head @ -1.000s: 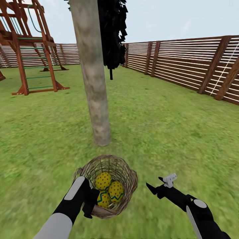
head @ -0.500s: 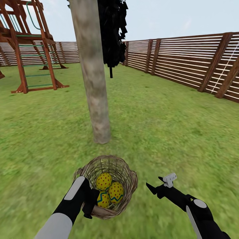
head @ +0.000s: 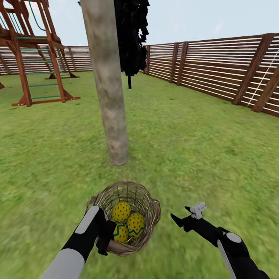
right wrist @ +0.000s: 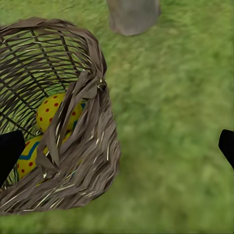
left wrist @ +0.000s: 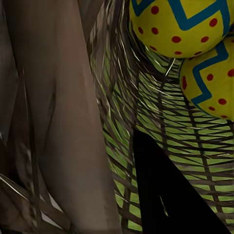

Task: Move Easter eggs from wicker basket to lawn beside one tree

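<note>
Basket (head: 128, 217) held just short of the tree (head: 110, 97); all three eggs (head: 128, 223) inside. Left gripper (head: 105, 237) pinches the near rim. Right gripper (head: 185, 215) beside the basket, fingers wide, empty. Eggs look smooth, rounded, likely slippery: grasp across the middle.

Black arms, grey-white shell panels; black pincer fingers (head: 177, 220), white wrist bracket.
</note>
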